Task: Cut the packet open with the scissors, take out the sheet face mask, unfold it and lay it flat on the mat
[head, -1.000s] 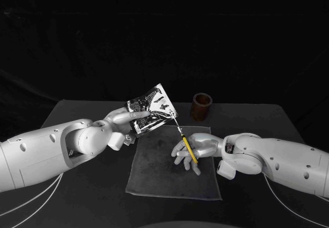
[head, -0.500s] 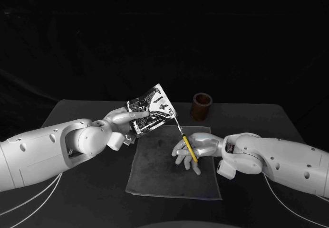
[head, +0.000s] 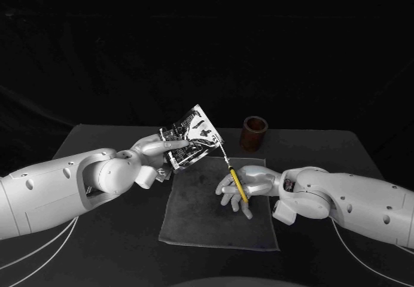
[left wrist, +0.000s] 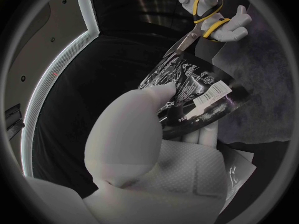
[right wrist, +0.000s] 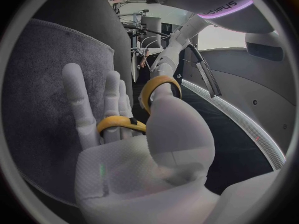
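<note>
My left hand (head: 162, 150) holds a black-and-white printed packet (head: 191, 141) up above the far left corner of the grey mat (head: 207, 218). In the left wrist view the packet (left wrist: 187, 92) is pinched between thumb and fingers. My right hand (head: 248, 184) grips yellow-handled scissors (head: 233, 178) over the mat, fingers through the loops (right wrist: 134, 119). The blades point up toward the packet's lower right edge, and the blade tips (left wrist: 181, 45) reach the packet's edge.
A brown cylindrical cup (head: 253, 134) stands at the back of the black table (head: 353, 155), just beyond the mat's far right corner. Bare table lies to both sides of the mat.
The right hand and scissors have barely moved. The left hand and packet have stayed still.
</note>
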